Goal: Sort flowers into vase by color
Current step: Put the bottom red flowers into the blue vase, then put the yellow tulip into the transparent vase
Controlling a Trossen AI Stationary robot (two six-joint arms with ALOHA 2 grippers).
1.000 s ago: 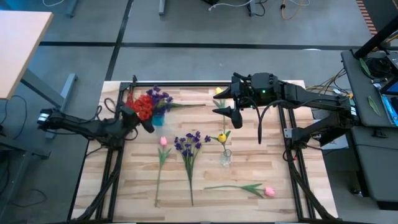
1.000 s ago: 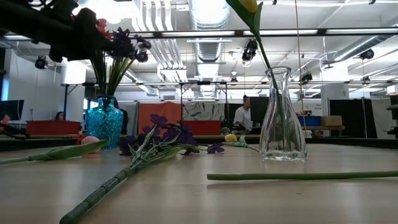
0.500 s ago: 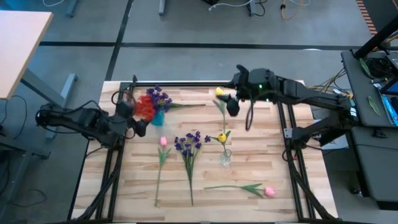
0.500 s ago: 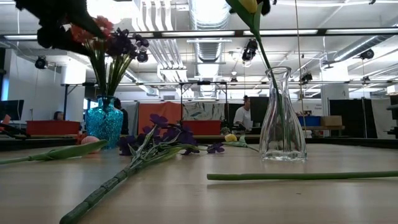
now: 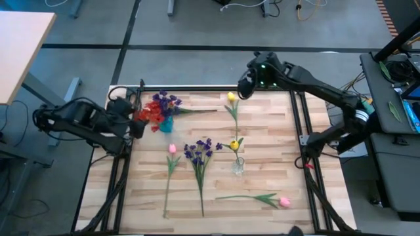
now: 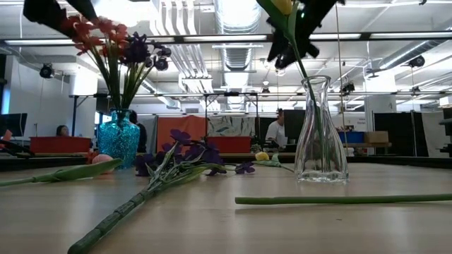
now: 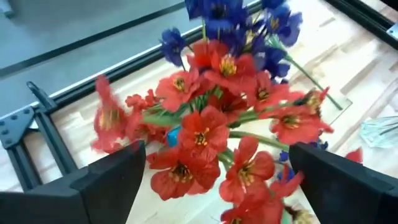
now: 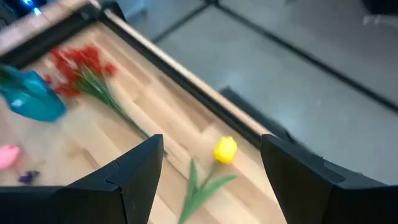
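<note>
Near edge of the table (image 5: 315,124): a pink tulip (image 5: 283,202) lies flat, stem crosswise; a purple spray (image 5: 199,152) and a pink bud (image 5: 172,149) lie lengthwise; the clear glass vase (image 5: 237,165) holds one yellow bud (image 5: 234,144). Far side: the loose yellow tulip (image 5: 231,97) lies just below the right gripper (image 5: 247,85), thin flexible stem running toward the near edge; jaws spread, empty, nearer arm. Left gripper (image 5: 136,118), jaws spread and empty, sits beside the red cluster (image 5: 148,111) in the blue glass vase (image 5: 167,123)
</note>
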